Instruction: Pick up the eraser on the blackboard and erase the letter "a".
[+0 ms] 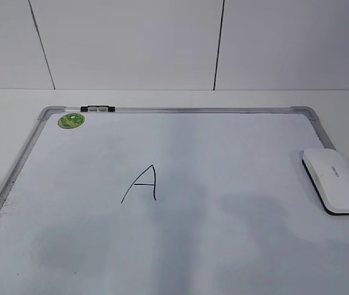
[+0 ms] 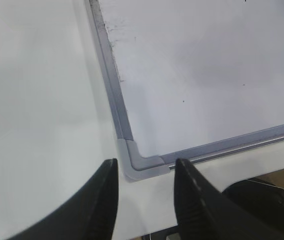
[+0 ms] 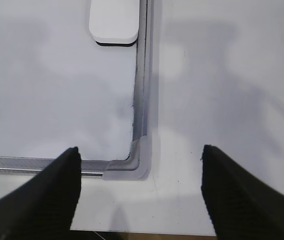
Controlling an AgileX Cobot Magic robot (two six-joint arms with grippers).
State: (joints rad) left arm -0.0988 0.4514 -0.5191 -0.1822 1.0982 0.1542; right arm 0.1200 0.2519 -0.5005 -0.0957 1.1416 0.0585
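Hovering empty over the blackboard's (image 1: 180, 246) near corners, left pincer (image 2: 144, 187) narrowly parted, right pincer (image 3: 139, 185) wide; eraser (image 1: 334, 180) lies lengthwise along the right frame.

I am observing my left gripper (image 2: 143, 192) holding its jaws narrowly parted, empty. My right gripper (image 3: 139, 187) is holding its jaws spread wide, nothing sitting between them.

White eraser (image 1: 334, 179) with dark underside; white blackboard (image 1: 236, 246), silver-grey frame, green sticker (image 1: 71, 120).
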